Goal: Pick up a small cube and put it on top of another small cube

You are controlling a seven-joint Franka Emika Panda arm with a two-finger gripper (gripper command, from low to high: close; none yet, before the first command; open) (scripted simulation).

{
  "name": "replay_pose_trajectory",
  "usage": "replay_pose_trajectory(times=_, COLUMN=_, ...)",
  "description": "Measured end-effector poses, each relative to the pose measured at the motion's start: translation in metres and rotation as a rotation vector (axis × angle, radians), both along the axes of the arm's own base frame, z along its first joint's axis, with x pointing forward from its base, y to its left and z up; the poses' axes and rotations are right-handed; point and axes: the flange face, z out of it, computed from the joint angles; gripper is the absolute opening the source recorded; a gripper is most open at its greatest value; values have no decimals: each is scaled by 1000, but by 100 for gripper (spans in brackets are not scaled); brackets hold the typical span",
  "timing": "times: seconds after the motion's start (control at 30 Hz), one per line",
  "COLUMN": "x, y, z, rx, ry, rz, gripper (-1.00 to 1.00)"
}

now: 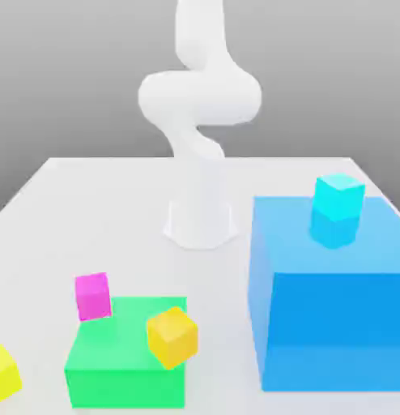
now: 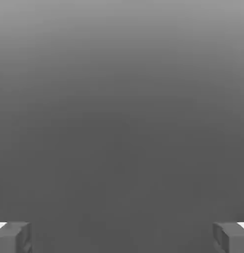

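The small lemon-yellow cube (image 1: 2, 373) lies on the white table (image 1: 90, 203) at the near edge, on the exterior view's left, just beside the green block (image 1: 126, 365) but apart from it. An orange-yellow cube (image 1: 172, 335) sits on the green block's near right corner, and a magenta cube (image 1: 92, 295) is at its far left corner. A cyan cube (image 1: 338, 197) rests on the big blue block (image 1: 329, 300) at the right. The white arm (image 1: 199, 105) rises behind them. The gripper (image 2: 122, 237) has its fingers (image 2: 13, 237) spread wide apart, holding nothing.

Lots of open table (image 1: 114, 203) near the arm's base (image 1: 200, 220) — the green block (image 1: 126, 373) and big blue block (image 1: 333, 308) crowd the front.
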Motion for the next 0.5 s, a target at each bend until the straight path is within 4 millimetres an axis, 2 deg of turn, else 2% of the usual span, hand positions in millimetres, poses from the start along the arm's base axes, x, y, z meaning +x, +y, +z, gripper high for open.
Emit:
replay_pose_trajectory(times=0.13, x=47, y=-36, z=-53, rx=54, ry=102, rz=-72, gripper=0)
replay_pose_trajectory(times=0.27, x=82, y=-75, z=-110, rx=103, ry=198, rz=-151, gripper=0)
replay_pose_trajectory(times=0.4, x=107, y=-115, z=-173, rx=147, ry=292, rz=-236, gripper=0)
replay_pose_trajectory(times=0.5, x=117, y=-145, z=-223, rx=176, ry=361, rz=-304, gripper=0)
